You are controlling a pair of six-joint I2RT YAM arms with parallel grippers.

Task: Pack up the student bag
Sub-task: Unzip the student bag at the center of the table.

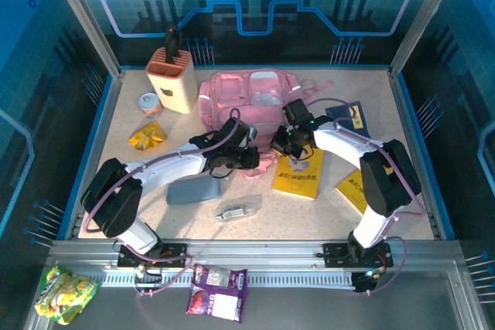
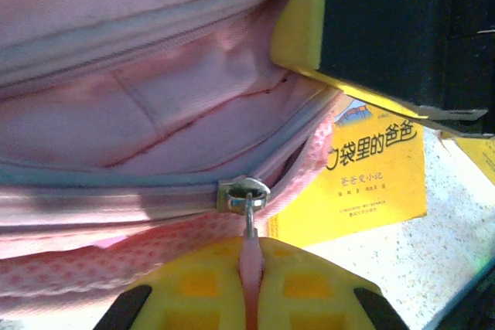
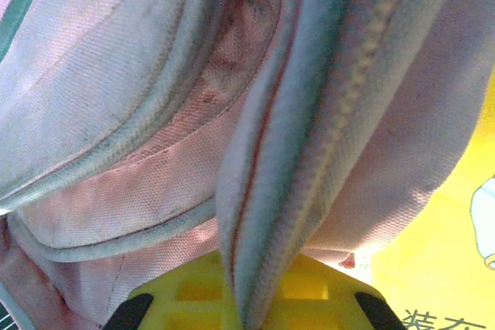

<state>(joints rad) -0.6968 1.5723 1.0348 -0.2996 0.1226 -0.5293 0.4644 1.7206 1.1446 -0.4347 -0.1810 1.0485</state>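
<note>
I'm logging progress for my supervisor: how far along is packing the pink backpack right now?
Done: nothing looks packed yet. In hand: the left gripper is shut on the pink zipper pull of the large pink fabric backpack; the right gripper pinches its zippered edge. Left: the yellow paperback book, grey-blue oblong pencil case and dark blue book lie outside on the table.

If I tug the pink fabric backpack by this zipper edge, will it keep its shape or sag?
Probably floppy: the pink fabric backpack creases where the right gripper pinches its seam. It likely stretches and drags rather than lifting whole. The thin pink zipper tab in the left gripper may slip.
</note>
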